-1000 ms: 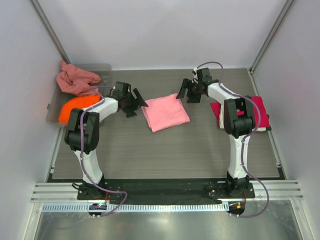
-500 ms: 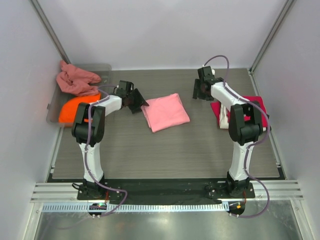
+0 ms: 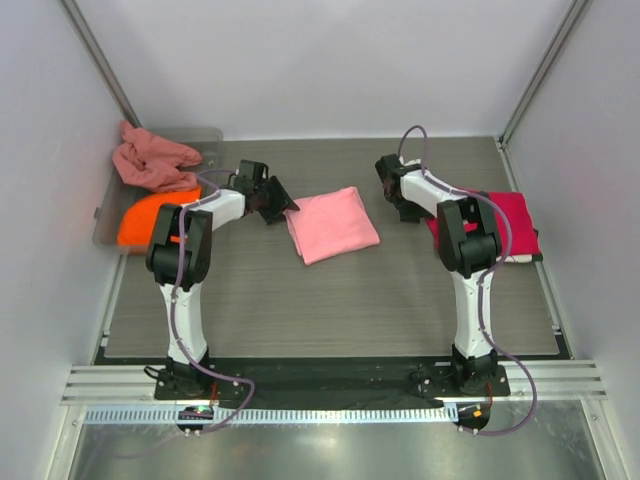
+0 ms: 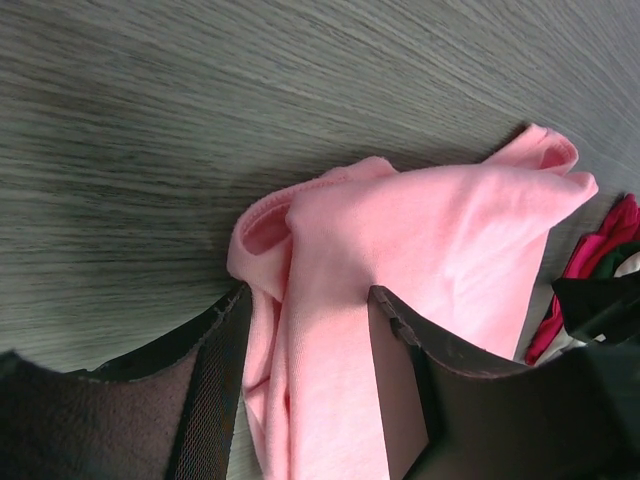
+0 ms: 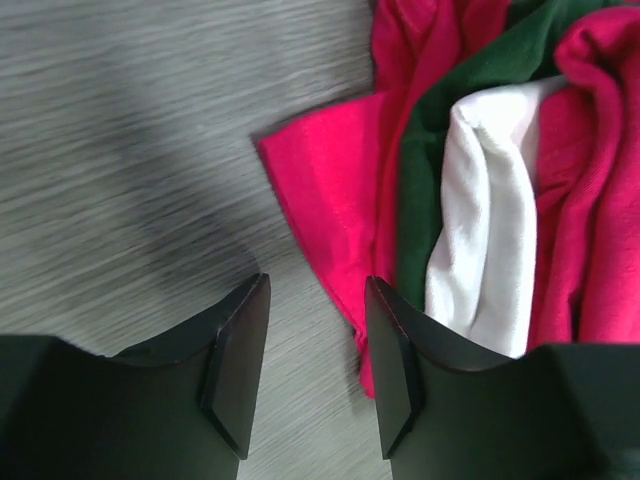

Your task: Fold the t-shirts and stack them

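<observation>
The pink t-shirt point(image 3: 332, 225) lies folded into a tidy rectangle in the middle of the worktop point(image 3: 330, 310), turned a little askew. Level with it at the right edge sits the stack point(image 3: 505, 225), red on top when seen from above. The right wrist view shows its left edge, where a red shirt point(image 5: 325, 200), a dark shirt point(image 5: 450, 130) and a white shirt point(image 5: 485, 230) bunch together in loose folds. Over at the left wall the orange shirt point(image 3: 148, 215) mounds at the near end of the tray point(image 3: 208, 135). A little farther back, the left fingers point(image 4: 215, 380) sit at the pink t-shirt's far-left corner, about half open. Pink cloth shows through the gap, lying flat with its hem curled, and no pinch shows in it. The right fingers point(image 5: 235, 360) hang just left of the stack, also about half open, with bare worktop and the red shirt's edge showing between them and nothing held. Farthest back, the rose shirt point(image 3: 150, 160) is crumpled at the tray's far end, hanging over the rim.
</observation>
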{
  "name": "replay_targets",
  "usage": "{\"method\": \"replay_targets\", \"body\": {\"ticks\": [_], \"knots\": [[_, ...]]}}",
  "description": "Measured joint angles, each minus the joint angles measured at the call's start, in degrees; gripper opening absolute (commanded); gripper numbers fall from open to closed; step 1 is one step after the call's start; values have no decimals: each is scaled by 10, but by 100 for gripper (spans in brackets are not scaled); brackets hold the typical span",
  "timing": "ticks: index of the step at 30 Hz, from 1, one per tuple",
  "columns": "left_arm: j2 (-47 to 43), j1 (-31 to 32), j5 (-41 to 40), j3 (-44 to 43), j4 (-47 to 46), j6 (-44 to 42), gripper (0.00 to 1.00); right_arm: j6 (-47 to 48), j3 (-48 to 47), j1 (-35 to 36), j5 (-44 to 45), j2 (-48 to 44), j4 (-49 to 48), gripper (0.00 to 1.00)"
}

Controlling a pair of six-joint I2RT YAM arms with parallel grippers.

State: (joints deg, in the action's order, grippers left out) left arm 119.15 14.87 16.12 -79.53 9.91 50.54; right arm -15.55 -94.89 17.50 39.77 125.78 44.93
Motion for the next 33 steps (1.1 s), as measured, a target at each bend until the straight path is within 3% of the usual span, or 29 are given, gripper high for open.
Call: {"method": "replay_targets", "body": {"ticks": [7, 9, 13, 14, 22, 33], "knots": [[1, 0, 1, -2, 0, -1, 51, -2, -33, -9, 42, 29, 20, 47], [1, 0, 1, -2, 1, -2, 51, -3, -40, -10, 52, 37, 27, 39], [1, 0, 2, -2, 2, -3, 50, -12, -62, -16, 74, 67, 47, 6], [1, -1, 2, -2, 2, -3, 50, -11, -65, -17, 82, 72, 51, 2], [1, -8, 5, -2, 4, -7, 48, -12, -65, -13, 63, 65, 57, 1], [2, -13, 11, -2, 8, -15, 47, -13, -82, 57, -106, 28, 56, 4]]}}
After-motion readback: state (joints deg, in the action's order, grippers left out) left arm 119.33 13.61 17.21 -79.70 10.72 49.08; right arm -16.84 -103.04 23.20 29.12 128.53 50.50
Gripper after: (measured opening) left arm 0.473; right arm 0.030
